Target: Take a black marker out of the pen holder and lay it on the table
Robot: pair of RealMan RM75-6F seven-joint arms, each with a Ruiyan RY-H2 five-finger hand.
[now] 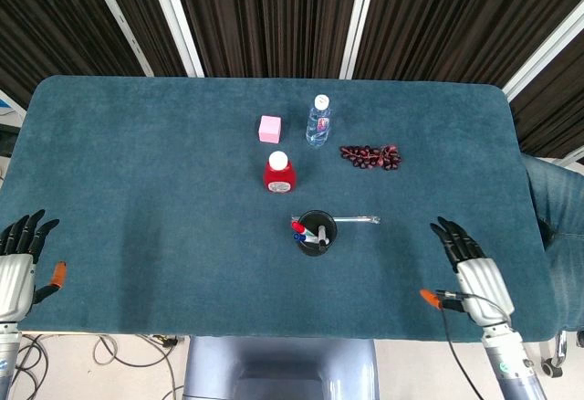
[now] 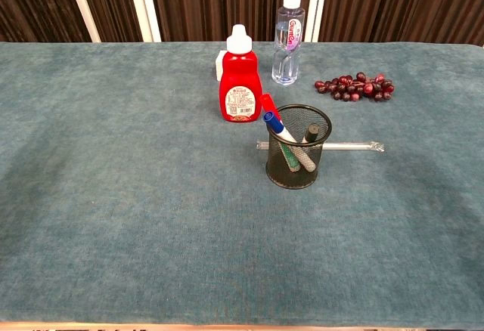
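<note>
Your right hand [image 1: 472,275] has its fingers [image 1: 449,234] stretched out and spread apart, holding nothing, over the near right part of the table [image 1: 137,163]; your left hand [image 1: 18,263] sits at the near left edge with fingers likewise extended and apart, empty, its palm partly off the cloth; neither hand shows in the chest view. Well apart from both, near the middle of the table, stands the black mesh pen holder [image 2: 298,146], upright; inside it you have 4 markers leaning: a red-capped one [image 2: 269,107], a blue-capped one [image 2: 273,122], a green one, and the black marker [image 2: 310,133] on the right side, its cap just at the rim. A clear rod [image 2: 355,146] lies flat just behind the holder; a red bottle [image 2: 240,86], a water bottle [image 2: 288,40], a pink cube [image 1: 269,128] and a bunch of grapes [image 2: 355,87] sit farther back.
</note>
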